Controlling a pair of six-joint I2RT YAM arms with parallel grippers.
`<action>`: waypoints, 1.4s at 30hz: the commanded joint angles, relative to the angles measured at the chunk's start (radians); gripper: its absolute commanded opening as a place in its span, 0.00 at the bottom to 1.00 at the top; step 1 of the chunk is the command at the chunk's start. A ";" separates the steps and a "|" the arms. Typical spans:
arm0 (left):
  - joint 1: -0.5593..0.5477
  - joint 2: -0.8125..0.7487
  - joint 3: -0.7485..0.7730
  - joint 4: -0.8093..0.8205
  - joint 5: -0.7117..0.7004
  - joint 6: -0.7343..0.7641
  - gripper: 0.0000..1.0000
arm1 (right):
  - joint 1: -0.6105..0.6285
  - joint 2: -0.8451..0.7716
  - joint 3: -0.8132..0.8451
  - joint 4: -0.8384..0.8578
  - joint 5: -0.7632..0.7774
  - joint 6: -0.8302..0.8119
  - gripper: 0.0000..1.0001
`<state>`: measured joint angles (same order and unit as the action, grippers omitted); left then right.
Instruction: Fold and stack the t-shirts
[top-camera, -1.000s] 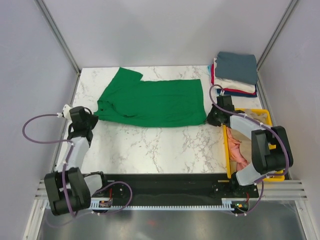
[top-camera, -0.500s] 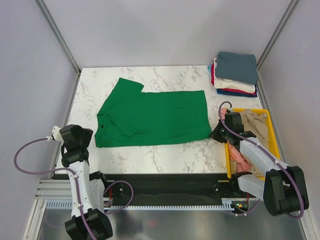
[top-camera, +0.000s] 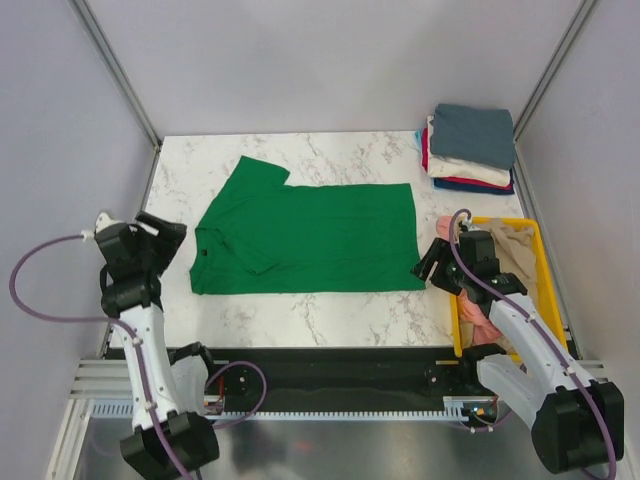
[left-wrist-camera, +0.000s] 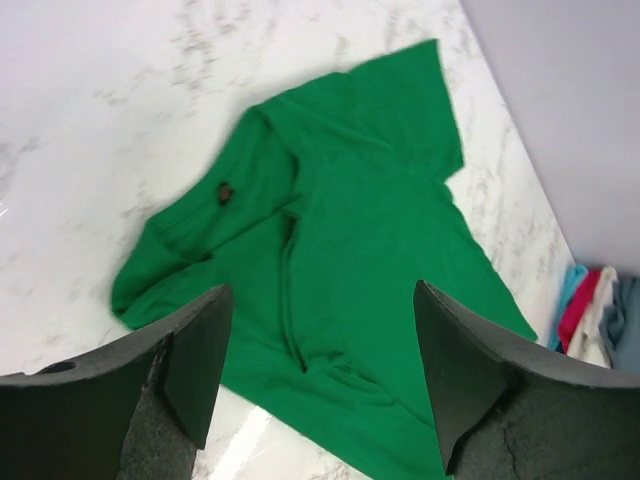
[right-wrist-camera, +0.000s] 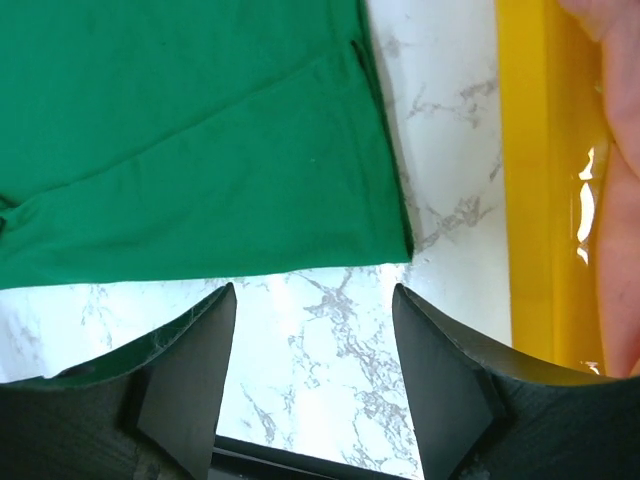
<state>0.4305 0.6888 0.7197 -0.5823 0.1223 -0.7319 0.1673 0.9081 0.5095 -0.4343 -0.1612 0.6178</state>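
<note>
So here we've got the green tee (top-camera: 305, 238) lying spread out across the middle of the tabletop (top-camera: 330, 300), collar to the left of the frame and hem to the right. One sleeve pokes out toward the upper left. The other looks tucked over onto the body near the lower left, though honestly we can't be sure of that from the creases alone.

The left pincer (top-camera: 168, 238) sits at the left edge of the overhead view, just beside the collar end but off the cloth. Its wrist camera shows the jaws spread wide with nothing between them, and the tee is laid out beyond them.

The right pincer (top-camera: 430, 270) is by the tee's lower right corner, between the hem and the bin (top-camera: 540, 245). It's released too: jaws apart and nothing held. In its own camera we see the hem corner above the gap, with bare marble below it.

The bin is at the right edge with a beige tee (top-camera: 510, 245) and a pink tee (top-camera: 478, 305) bunched up inside.

Up in the upper right corner of the tabletop there's the stack (top-camera: 470, 150) of folded tees, slate blue on top, with white and red showing under it.
</note>
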 joint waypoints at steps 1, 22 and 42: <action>0.002 0.165 0.125 0.160 0.256 0.153 0.80 | 0.001 -0.023 0.079 -0.012 -0.041 -0.047 0.72; -0.269 1.739 1.543 0.042 0.323 0.324 0.78 | 0.012 -0.009 0.087 0.167 -0.210 -0.076 0.72; -0.292 2.005 1.729 0.084 0.349 0.321 0.74 | 0.018 -0.020 0.040 0.138 -0.202 -0.107 0.73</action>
<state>0.1345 2.6656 2.4077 -0.4923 0.4301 -0.4400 0.1814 0.8810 0.5587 -0.3096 -0.3653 0.5404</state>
